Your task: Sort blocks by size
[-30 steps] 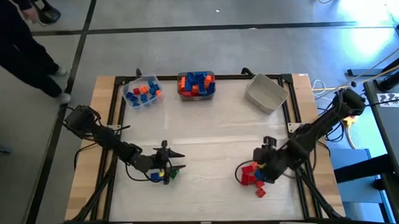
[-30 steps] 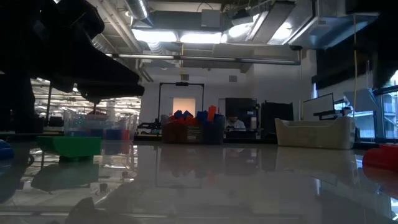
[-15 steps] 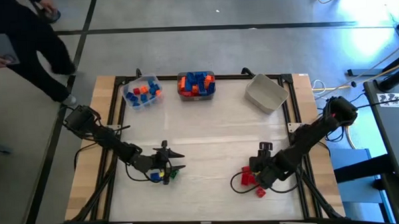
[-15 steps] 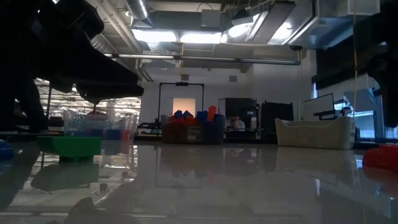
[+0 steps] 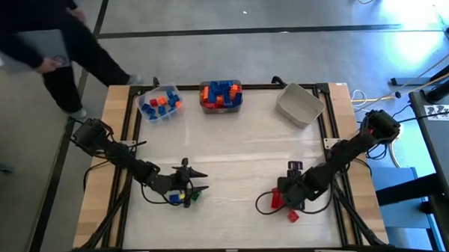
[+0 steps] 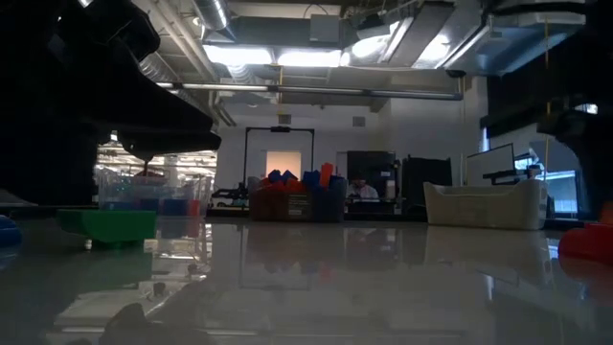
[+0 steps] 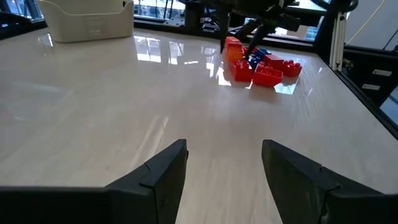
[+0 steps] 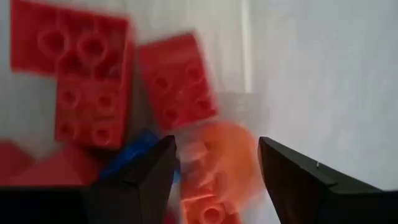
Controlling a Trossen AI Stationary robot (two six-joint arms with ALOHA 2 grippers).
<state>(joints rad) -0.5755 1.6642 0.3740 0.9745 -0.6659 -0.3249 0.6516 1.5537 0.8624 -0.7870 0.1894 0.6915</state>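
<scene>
Right wrist view, right gripper [image 8: 214, 165] open over blocks [image 8: 93, 93]

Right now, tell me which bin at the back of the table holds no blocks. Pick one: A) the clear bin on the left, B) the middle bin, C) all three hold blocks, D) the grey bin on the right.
D: in the high view the grey bin shows only its bare inside, while the clear bin and the middle bin both hold red, orange and blue blocks.
</scene>
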